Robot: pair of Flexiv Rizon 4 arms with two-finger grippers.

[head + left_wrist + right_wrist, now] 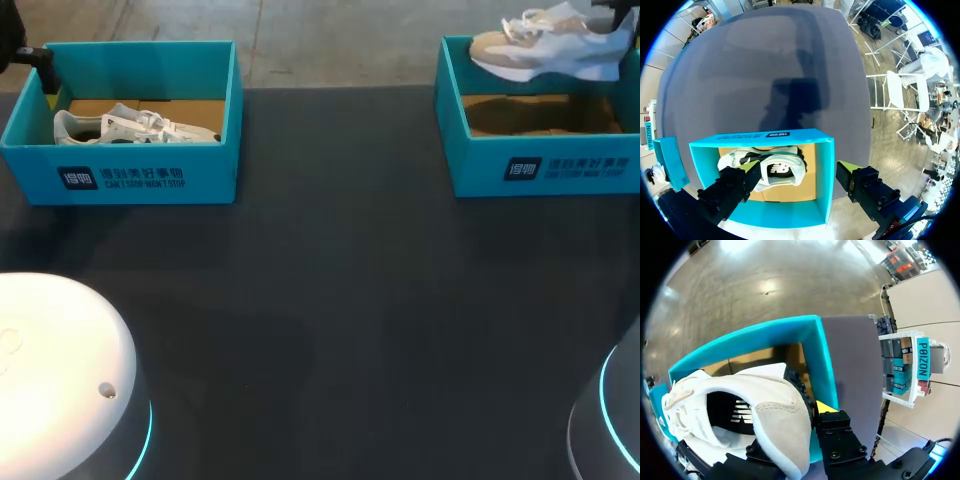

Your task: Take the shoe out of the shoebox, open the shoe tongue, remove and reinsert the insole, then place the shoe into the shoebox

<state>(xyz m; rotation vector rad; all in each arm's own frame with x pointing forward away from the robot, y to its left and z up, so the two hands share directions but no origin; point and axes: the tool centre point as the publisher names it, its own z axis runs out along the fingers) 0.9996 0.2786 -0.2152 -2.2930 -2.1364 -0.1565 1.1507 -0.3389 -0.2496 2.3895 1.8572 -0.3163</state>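
Right gripper (790, 427) is clamped on the beige shoe (550, 50), holding it up over the right shoebox (480, 165). Left gripper (797, 175) hangs spread wide above the left shoebox (826, 175), and the white shoe (775, 167) lies inside, untouched.

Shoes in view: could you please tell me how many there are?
2. A white shoe lies in the left box; a beige shoe is held over the right box by the right claw.
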